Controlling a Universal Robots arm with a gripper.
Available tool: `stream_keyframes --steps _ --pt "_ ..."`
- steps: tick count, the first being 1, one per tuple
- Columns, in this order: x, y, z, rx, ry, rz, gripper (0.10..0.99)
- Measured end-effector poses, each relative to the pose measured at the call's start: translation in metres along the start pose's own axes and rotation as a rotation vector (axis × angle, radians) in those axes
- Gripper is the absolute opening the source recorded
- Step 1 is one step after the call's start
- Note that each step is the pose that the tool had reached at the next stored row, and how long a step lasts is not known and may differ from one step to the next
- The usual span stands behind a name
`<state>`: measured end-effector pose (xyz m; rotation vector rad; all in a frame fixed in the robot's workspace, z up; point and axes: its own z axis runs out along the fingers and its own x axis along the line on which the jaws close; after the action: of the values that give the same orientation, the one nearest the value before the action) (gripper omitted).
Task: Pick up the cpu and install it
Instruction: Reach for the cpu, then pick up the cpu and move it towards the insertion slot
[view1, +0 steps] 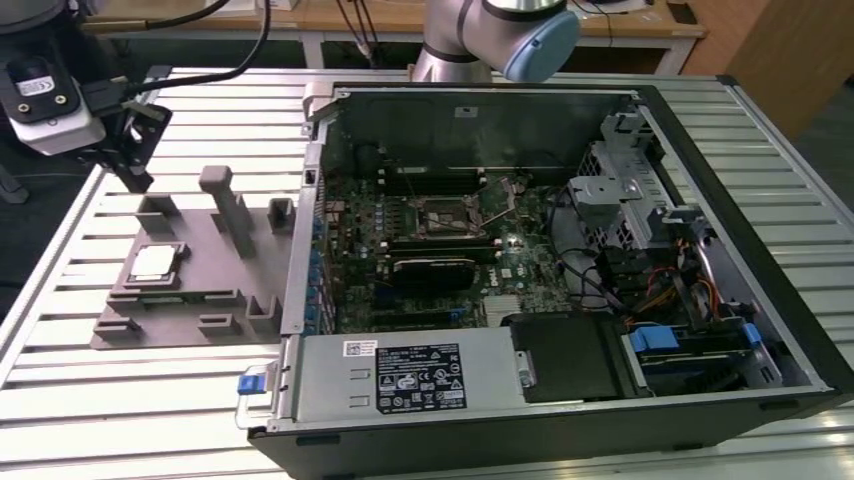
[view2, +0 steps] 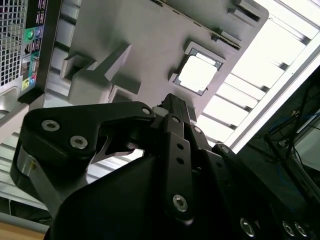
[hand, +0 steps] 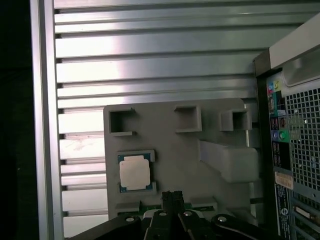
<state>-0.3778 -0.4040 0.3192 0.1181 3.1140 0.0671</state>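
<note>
Currently, in the exterior view, your gripper (view1: 138, 180) hovers over the grey holder (view1: 214, 260) where the cpu (view1: 154, 263) lies. In the second wrist view, its jaws seem pressed together and empty. In the first wrist view, the cpu (hand: 135, 171) sits near the tips; the pick-up is not yet made, and it likely needs the jaws spread and centred.

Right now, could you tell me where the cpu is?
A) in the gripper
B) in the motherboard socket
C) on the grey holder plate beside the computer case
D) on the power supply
C: the cpu lies in a recess of the grey holder plate, outside the computer case.
</note>
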Motion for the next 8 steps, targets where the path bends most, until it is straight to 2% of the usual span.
stream_keyframes --steps 8 --pt "0.0002 -0.0002 0.0032 0.000 0.0003 0.000 0.106"
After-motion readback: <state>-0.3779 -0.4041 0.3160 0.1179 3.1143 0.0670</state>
